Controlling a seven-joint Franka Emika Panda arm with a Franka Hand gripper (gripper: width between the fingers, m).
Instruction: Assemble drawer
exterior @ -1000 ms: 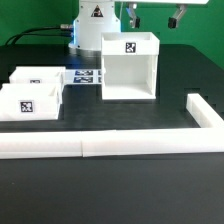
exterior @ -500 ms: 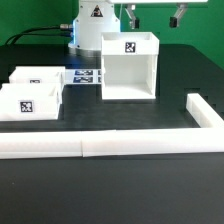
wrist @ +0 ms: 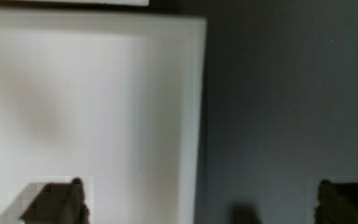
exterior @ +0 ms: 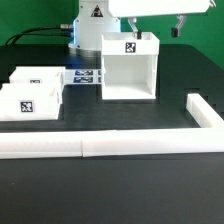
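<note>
Casing (exterior: 128, 75) upright at centre, open front facing exterior camera; front tray (exterior: 28, 103) and rear tray (exterior: 38, 77) at exterior view's left, well apart from it. Gripper (exterior: 154, 28) above casing, fingers spread wide, holding nothing. Likely light, stiff, slick plastic: pinch thin side wall, mind slip

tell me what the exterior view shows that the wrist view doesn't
Only exterior: a front tray, a back tray, the L-shaped bar, the marker board, and the casing with its open front. Only wrist: a blurred close-up, probably of the casing's white wall. Both: the open, empty pincer and the dark table.
</note>
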